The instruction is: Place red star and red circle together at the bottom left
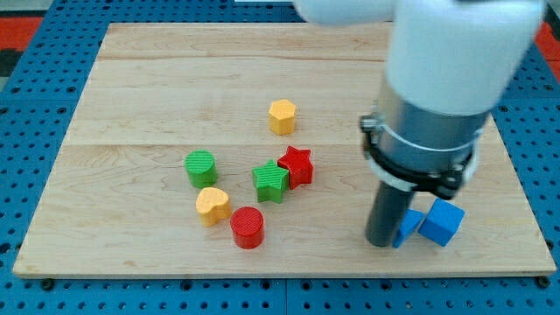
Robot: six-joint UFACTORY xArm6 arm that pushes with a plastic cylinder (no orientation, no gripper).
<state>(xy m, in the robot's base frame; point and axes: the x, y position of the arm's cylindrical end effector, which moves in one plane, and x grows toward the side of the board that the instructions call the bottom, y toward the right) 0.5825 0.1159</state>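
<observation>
You have a pale wooden board (131,87) with faint lengthwise grain and plank seams, lying on a blue perforated mat (35,105) that shows on every side; red and dark patches show beyond it at the upper left and upper right. The blocks look like ribbed, layered plastic. The red star-shaped block (297,165) sits a little to the view's right of the board's middle, one point aimed at the view's top, and it touches the green star-shaped block (270,181) on its lower left. The red round cylinder block (248,227) stands upright nearer the view's bottom, just beside the yellow heart-shaped block (213,205), which lies up and to its left; being round, it shows no long axis. So you see both red pieces around the centre, apart from each other, and well away from the board's bottom left corner. A green round cylinder block (201,167) stands to the view's left of the green star, and a yellow hexagonal block (282,115) sits alone toward the view's top. At the view's right, the arm's big white and grey housing (437,96) hangs over the board, and my tip (382,242) comes down against a small blue block (408,226), its shape partly hidden, with a blue cube block (441,222) just beside that. There are no fingers here to open or close, only the straight dark rod
</observation>
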